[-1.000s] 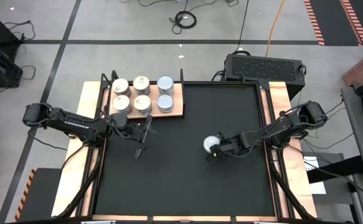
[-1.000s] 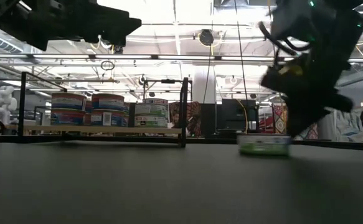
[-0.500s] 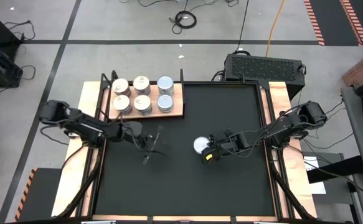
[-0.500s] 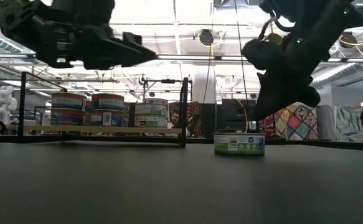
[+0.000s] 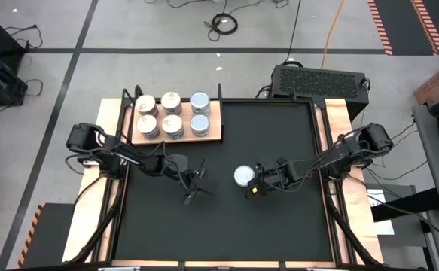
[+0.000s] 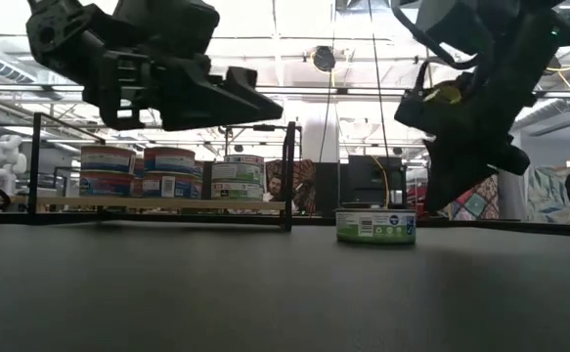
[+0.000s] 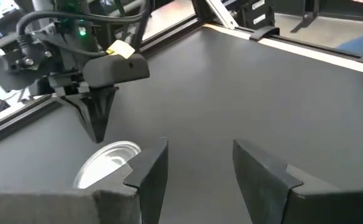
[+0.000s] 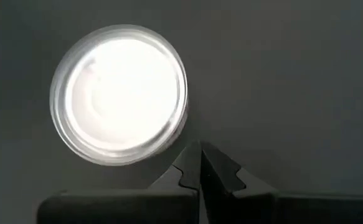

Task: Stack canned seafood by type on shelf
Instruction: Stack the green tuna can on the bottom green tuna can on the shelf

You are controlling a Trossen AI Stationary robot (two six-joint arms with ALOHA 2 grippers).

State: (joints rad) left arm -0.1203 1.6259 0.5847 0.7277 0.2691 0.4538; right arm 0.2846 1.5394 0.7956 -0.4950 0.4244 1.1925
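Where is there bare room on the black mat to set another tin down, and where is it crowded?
Bare: the black mat along its near edge, and the stretch between the shelf and the grey box. Crowded: mid-mat, where the open left pincer and shut right pincer flank the lone tin. The shelf holds six tins.

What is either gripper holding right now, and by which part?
Nothing. The left gripper is open and empty; the right gripper is shut beside the lone can.

place: robotics lab/workshop | evidence: taped concrete floor point(image 5: 46, 45), floor cables point(image 5: 223, 22), ceiling trusses point(image 6: 314, 93)
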